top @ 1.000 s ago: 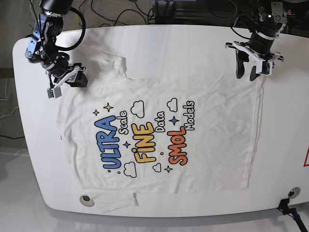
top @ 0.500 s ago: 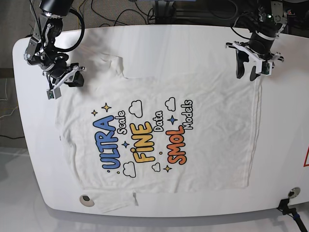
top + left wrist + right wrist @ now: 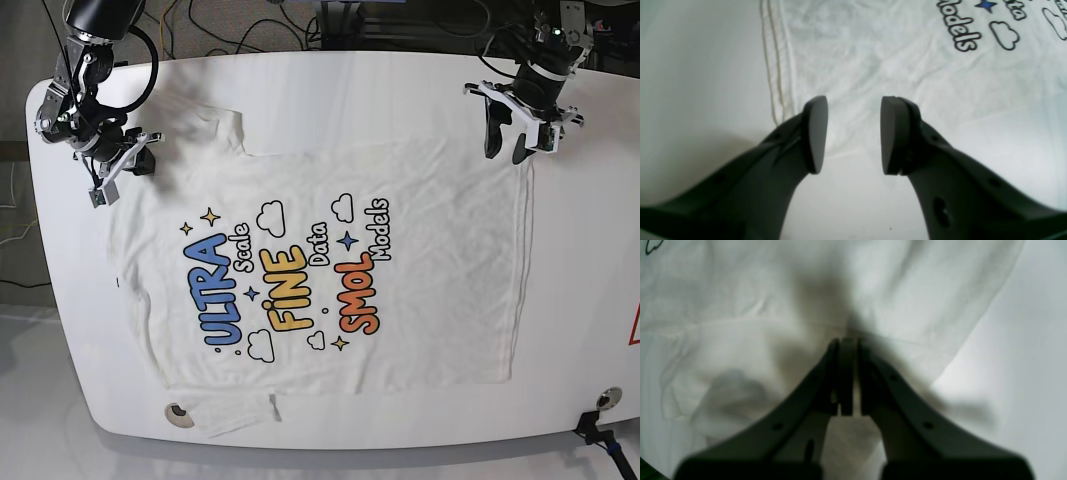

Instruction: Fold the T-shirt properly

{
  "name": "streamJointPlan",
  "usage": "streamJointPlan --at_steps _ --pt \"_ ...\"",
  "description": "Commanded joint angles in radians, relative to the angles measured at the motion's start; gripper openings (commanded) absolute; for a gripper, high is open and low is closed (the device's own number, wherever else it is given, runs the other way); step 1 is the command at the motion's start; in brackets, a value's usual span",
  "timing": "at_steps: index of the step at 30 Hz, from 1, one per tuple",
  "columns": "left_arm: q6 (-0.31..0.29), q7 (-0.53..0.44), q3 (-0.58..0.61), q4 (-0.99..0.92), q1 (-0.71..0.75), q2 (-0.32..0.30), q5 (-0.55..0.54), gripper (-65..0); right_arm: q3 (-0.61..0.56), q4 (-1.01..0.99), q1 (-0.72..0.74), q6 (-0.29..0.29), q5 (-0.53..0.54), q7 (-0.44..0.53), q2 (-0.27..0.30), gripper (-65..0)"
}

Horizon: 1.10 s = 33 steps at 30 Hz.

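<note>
In the left wrist view, the left tool [image 3: 853, 135] hangs with fingers spread, nothing between them, over the T-shirt [image 3: 907, 66] corner at the hem.

In the right wrist view, the right tool [image 3: 846, 373] is pressed together, holding nothing, above the shirt fabric.

In the base view, the T-shirt lies flat across the white tabletop [image 3: 580, 300], print up, tools at upper left and upper right.

You get the base view straight down over the table [image 3: 330, 80], while both wrist views look closely along their fingers onto cloth also visible from above.
</note>
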Motion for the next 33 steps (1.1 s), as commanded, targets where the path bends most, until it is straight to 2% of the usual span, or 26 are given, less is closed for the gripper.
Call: streamJointPlan --at_steps 1,2,18,20,24,26,29,33 --pt "-0.004 -0.029 -0.003 0.019 -0.004 -0.007 -0.001 -39.8 0.011 0.016 0.008 0.004 0.011 0.034 0.021 -63.3" --pt "-0.005 -0.006 -0.012 -0.018 -0.013 0.001 0.008 -40.9 -0.004 -0.001 -0.024 -0.002 -0.005 -0.002 0.0 -62.1" --pt "-0.007 -0.006 -0.014 -0.018 -0.013 -0.001 0.008 -40.8 0.0 0.03 -0.037 -0.003 -0.003 -0.002 0.002 -61.7" --pt "-0.007 -0.006 -0.014 -0.018 -0.013 -0.001 0.008 -40.7 0.0 0.057 -0.045 -0.008 -0.002 -0.004 0.002 -57.5" --pt "-0.008 -0.006 -0.014 -0.016 -0.013 -0.001 0.008 -40.5 0.04 0.114 -0.051 -0.003 0.0 -0.008 -0.007 -36.3" --pt "-0.008 -0.006 -0.014 -0.016 -0.013 -0.001 0.008 -40.5 0.074 0.142 -0.051 0.003 0.001 -0.027 -0.029 -28.4" --pt "-0.008 -0.006 -0.014 -0.016 -0.013 -0.001 0.008 -40.5 0.129 0.186 -0.05 0.059 0.001 -0.06 -0.055 -27.7" --pt "-0.008 -0.006 -0.014 -0.016 -0.027 -0.001 0.01 -40.5 0.201 0.199 -0.047 0.059 0.027 -0.09 -0.082 -27.7"
